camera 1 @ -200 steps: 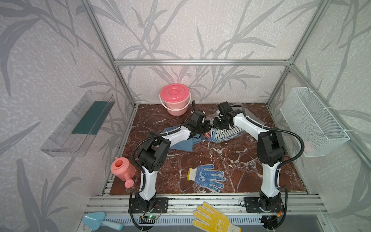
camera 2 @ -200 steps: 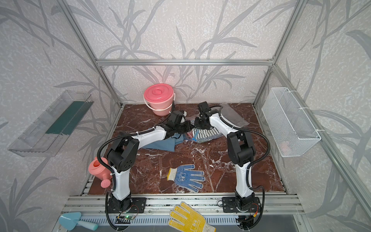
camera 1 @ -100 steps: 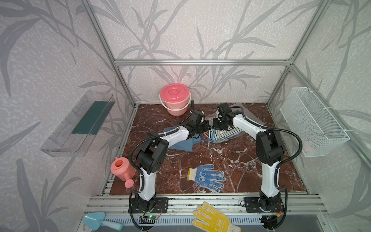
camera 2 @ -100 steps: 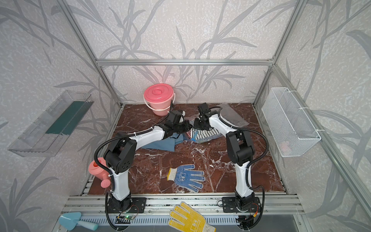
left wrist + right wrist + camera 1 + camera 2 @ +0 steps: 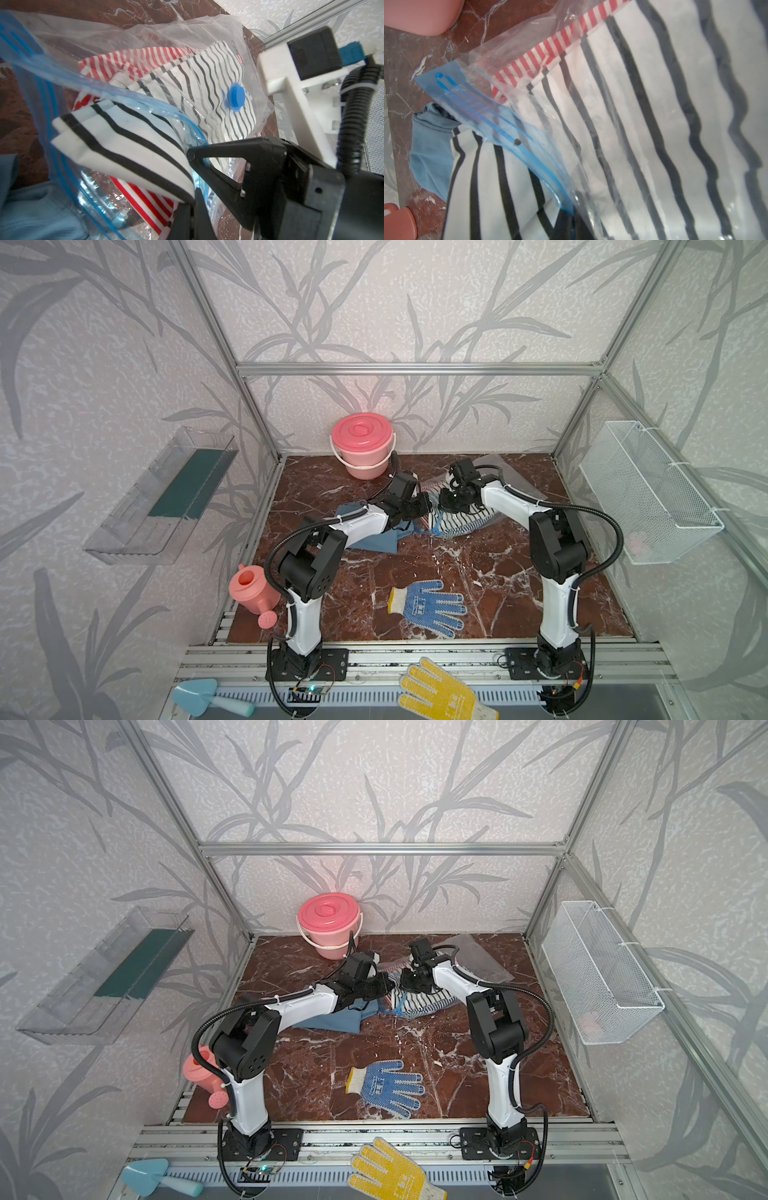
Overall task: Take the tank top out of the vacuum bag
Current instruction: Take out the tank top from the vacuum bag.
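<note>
- Watching the feeds, I found the vacuum bag [image 5: 166, 27] lying at the back of the bench [image 5: 457, 568], to the right of the pink bucket [image 5: 362, 443].
- My left gripper [image 5: 424, 505] was pressed together on a black-striped garment [image 5: 128, 149] that stuck partly out of the bag's mouth.
- My right gripper [image 5: 443, 502] was pinching the bag's blue zip strip [image 5: 508, 128] at the mouth, just beside the left one.
- The round blue valve cap [image 5: 235, 99] sat on the bag's upper face, over striped cloth inside.
- A red-striped cloth [image 5: 135, 60] lay inside the bag too.
- A blue garment [image 5: 374, 540] lay on the bench outside the bag, partly under my left arm.
</note>
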Available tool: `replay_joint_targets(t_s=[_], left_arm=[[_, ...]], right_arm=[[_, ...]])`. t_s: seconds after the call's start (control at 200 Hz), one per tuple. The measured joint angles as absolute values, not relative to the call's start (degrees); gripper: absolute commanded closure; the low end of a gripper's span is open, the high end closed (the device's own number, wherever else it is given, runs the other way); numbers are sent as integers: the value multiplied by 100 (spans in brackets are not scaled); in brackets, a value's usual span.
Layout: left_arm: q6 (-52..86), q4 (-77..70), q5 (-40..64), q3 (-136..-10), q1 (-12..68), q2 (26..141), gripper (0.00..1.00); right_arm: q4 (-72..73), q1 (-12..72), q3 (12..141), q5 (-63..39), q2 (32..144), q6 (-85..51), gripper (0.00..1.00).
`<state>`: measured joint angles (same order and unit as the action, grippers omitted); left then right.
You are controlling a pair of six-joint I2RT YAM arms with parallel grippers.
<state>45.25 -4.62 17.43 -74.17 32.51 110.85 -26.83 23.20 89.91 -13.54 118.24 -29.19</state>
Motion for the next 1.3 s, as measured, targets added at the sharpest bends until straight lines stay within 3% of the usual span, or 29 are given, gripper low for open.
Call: replay_joint_targets(t_s=[1.3], left_arm=[[4670, -318, 1767, -7308, 3251, 10787, 100]], right_arm=[[-2648, 2263, 8921, -1186, 11804, -3024, 100]])
